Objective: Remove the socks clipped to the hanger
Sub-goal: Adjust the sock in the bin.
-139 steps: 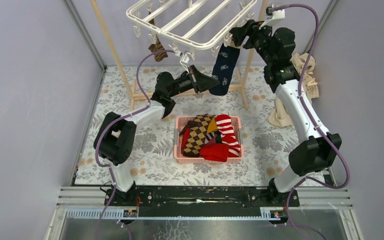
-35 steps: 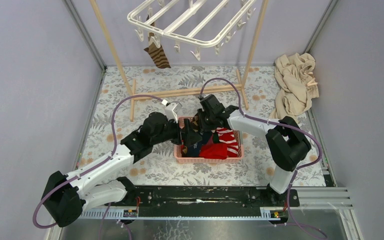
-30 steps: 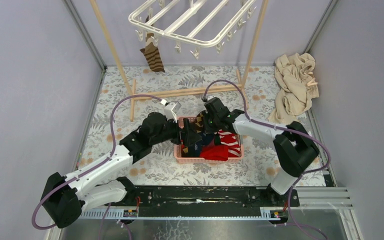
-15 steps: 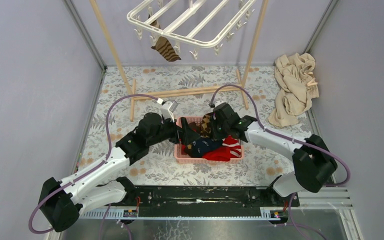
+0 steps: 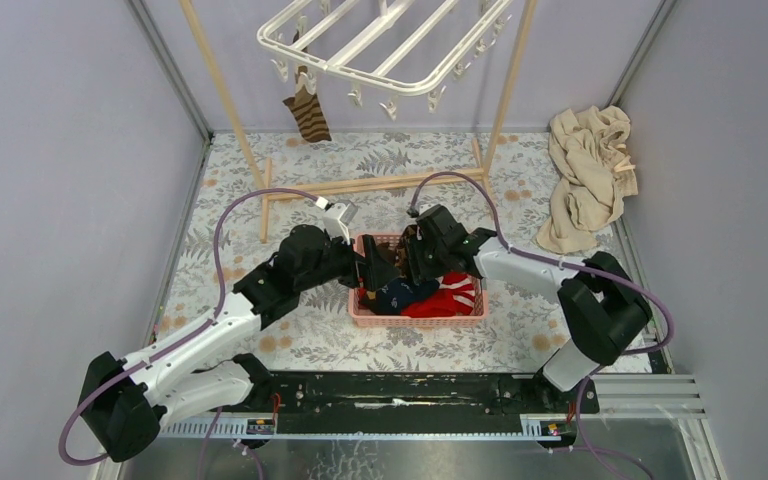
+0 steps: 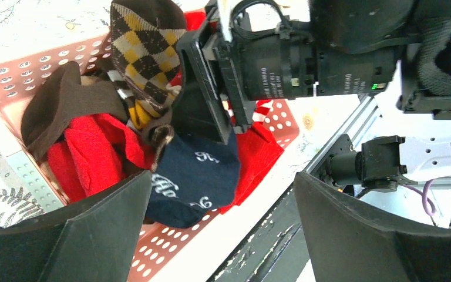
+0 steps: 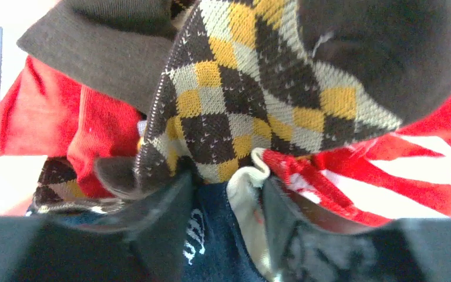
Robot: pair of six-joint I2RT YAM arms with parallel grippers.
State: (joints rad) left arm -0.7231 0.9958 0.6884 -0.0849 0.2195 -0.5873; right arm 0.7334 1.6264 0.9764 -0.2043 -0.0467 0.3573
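right end effector (image 7: 222, 197) parted around navy sock (image 6: 195, 183) in basket (image 5: 416, 319); hanger (image 5: 332, 66) well apart.

The left arm (image 5: 200, 338) and right arm (image 5: 530, 268) match: white links between chunky black joints, with a purple cable (image 5: 452, 173) looping along each. The left gripper (image 6: 222, 176) has broad matte-black wedge fingers (image 6: 352, 235). A black wrist motor (image 6: 282, 64) carries white lettering.
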